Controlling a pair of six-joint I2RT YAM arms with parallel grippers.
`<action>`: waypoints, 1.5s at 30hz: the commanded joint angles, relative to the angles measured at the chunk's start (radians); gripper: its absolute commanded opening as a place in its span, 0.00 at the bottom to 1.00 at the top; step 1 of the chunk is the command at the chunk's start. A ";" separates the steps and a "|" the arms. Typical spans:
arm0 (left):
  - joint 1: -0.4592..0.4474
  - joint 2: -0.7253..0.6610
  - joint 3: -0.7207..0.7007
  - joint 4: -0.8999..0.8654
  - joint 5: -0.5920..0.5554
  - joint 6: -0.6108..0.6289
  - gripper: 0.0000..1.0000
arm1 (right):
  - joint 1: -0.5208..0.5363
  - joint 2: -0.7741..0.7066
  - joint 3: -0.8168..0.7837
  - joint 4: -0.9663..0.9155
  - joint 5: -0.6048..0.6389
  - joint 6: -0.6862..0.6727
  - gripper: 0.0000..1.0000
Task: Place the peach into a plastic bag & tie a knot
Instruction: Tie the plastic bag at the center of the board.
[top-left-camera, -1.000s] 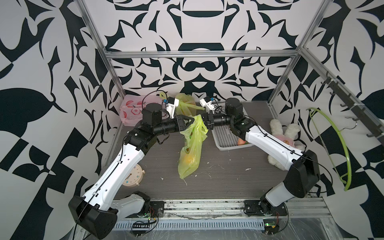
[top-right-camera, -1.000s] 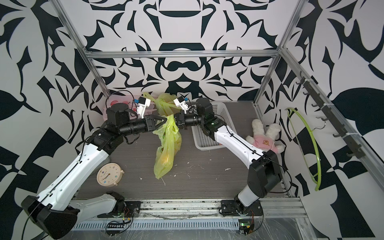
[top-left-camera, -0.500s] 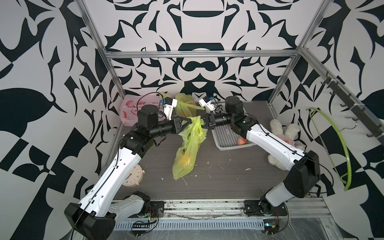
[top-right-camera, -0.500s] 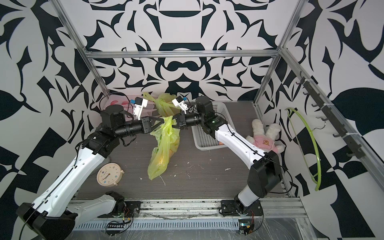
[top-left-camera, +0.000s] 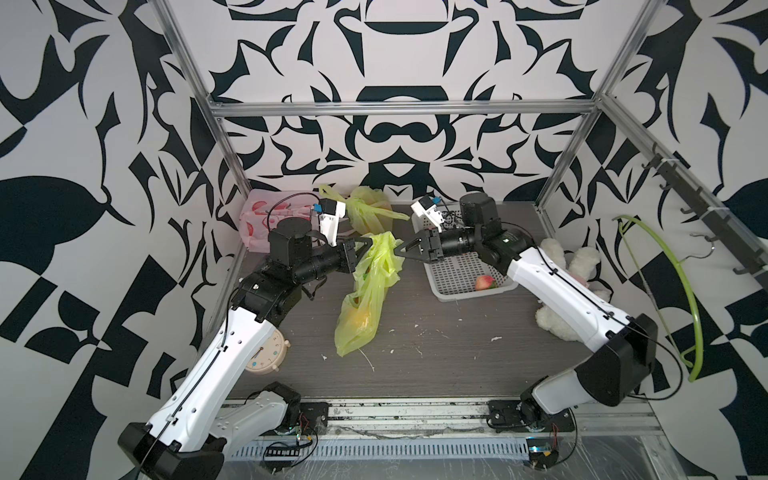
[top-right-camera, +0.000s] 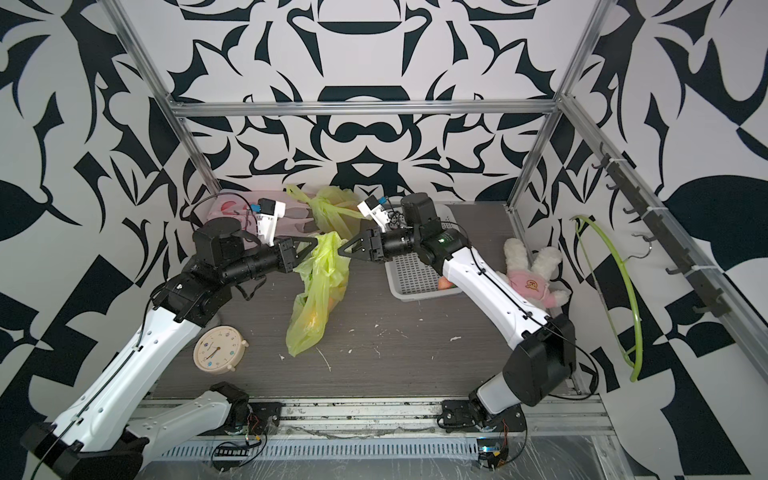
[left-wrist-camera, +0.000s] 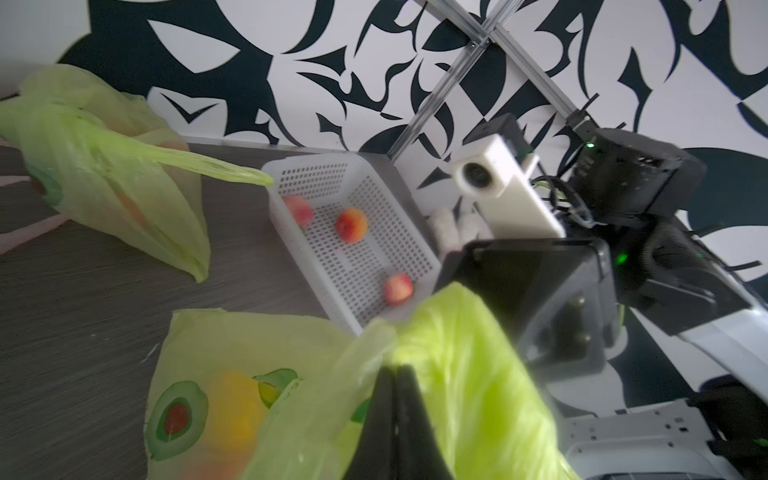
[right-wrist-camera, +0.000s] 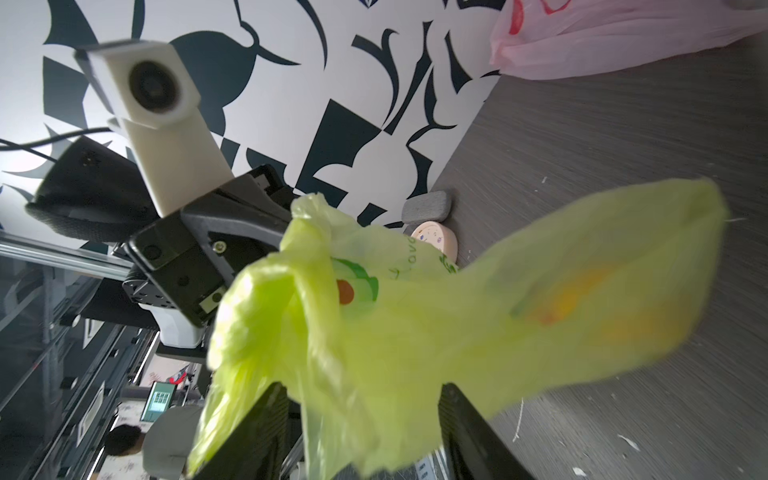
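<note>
1. Peach (top-left-camera: 360, 321) is inside the green bag (top-left-camera: 370, 291), so step one is done. No finished knot visible; tying is left.
2. Left gripper (top-left-camera: 368, 244): jaws together, clamped on the bag's bunched top. Right gripper (right-wrist-camera: 361, 399): jaws apart, film loose between them.
3. Bag hangs mid-desk, bottom just above the desk (top-left-camera: 457, 353). Thin, crumpled, translucent.

Centre of the worktop (top-left-camera: 436, 365): the bag (top-left-camera: 365, 299), a peach (top-left-camera: 359, 322) in it, its top between the left claw (top-left-camera: 369, 243) and right claw (top-left-camera: 397, 251). Right of it, a basket (top-left-camera: 453, 276) holding loose peaches (left-wrist-camera: 351, 224) (three in the left wrist view); beyond that, a plush toy (top-left-camera: 555, 254). Front left, a clock (top-left-camera: 266, 353). Behind, a second bag (top-left-camera: 368, 208) and, in the rear left corner, a third bag (top-left-camera: 257, 216).
</note>
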 joint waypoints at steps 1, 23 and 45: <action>0.001 0.002 -0.027 -0.025 -0.094 0.048 0.00 | -0.013 -0.073 0.013 -0.090 0.097 -0.066 0.60; 0.001 0.026 -0.063 0.014 -0.106 0.045 0.00 | 0.182 0.003 -0.005 0.138 0.102 0.101 0.38; 0.297 -0.093 -0.070 0.080 0.347 -0.195 0.00 | -0.062 0.059 -0.062 -0.081 0.209 -0.078 0.00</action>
